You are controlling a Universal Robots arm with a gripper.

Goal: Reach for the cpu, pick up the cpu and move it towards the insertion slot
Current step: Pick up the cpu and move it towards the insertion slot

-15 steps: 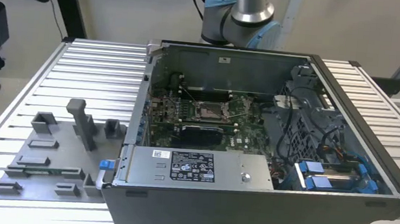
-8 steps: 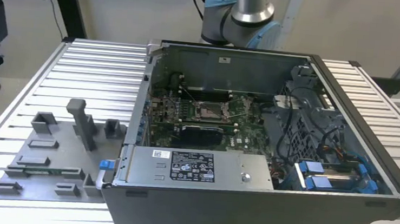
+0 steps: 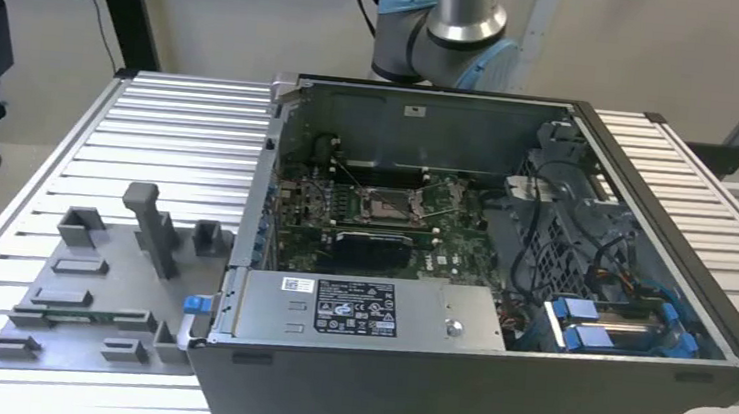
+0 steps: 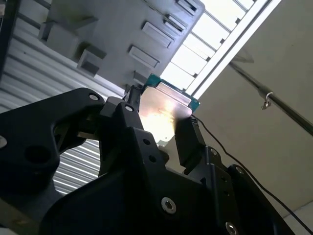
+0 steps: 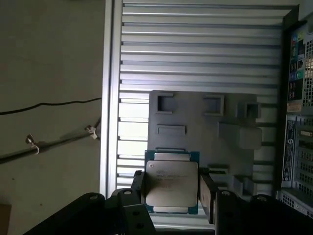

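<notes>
In both wrist views the gripper [image 5: 172,193] [image 4: 159,126] has its fingers [image 5: 206,192] closed against opposite edges of the cpu [image 5: 171,180] [image 4: 164,110], holding it clear of the grey fixture plate [image 5: 195,142] on the slatted table [image 5: 195,49]. In the exterior view the insertion slot [image 3: 385,206] sits at the frame's centre, on the green board inside the open computer case [image 3: 489,378].

We see the cpu [image 5: 171,182], a flat square chip with a silvery lid and green rim, clamped by its edges in the claw [image 5: 172,193]. The insertion slot [image 3: 384,205], silver-framed and dark-centred, lies mid-frame in the exterior view.
</notes>
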